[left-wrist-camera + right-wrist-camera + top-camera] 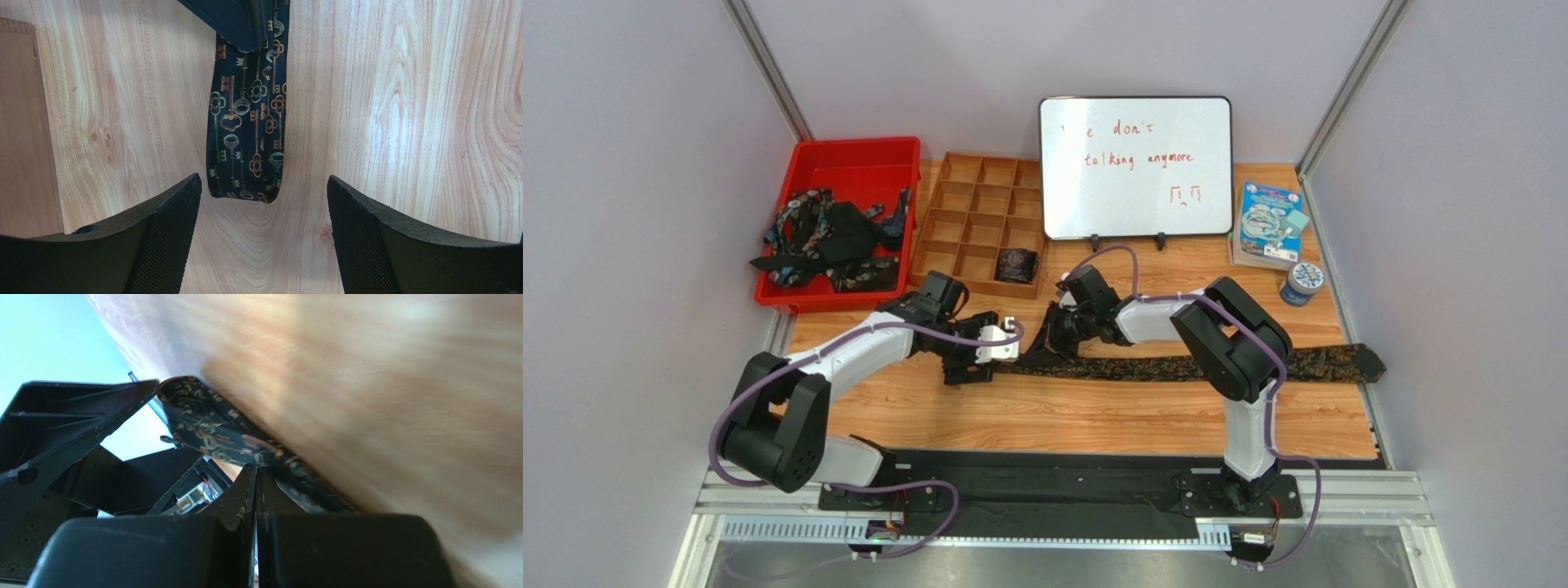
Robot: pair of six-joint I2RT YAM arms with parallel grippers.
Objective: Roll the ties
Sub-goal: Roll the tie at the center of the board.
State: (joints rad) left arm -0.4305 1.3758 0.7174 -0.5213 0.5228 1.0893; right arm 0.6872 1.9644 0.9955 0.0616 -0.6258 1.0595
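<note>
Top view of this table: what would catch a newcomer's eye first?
A long dark patterned tie stretches across the wooden table, with the left gripper and right gripper close together at its left end. At the back left, a red bin holds tangled ties; a whiteboard with red writing stands at back centre.

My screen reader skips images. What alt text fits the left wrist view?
The end of a dark tie patterned with gold keys lies on the light wooden table, its tip between the two black fingers of the open left gripper.
</note>
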